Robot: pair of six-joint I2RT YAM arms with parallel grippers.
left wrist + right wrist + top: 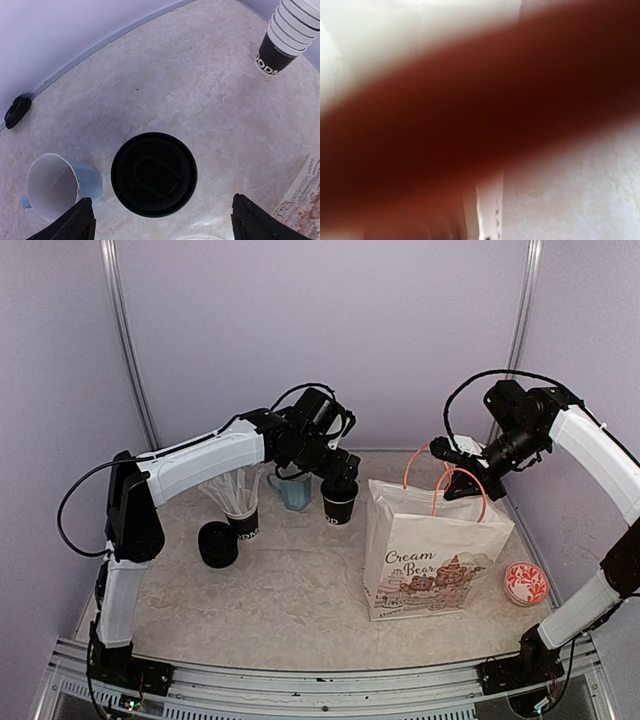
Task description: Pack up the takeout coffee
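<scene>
Standing beside the bag point(430, 560), the lidded cup point(154, 174) is spanned from above by the wide-open left gripper point(164, 222), seemingly for grasping; the bag's top rim is pinched by the right gripper point(456, 483), likely steadying the bag.

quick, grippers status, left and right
left gripper: open, over the lidded cup, not gripping it
right gripper: closed on the bag's top rim
</scene>
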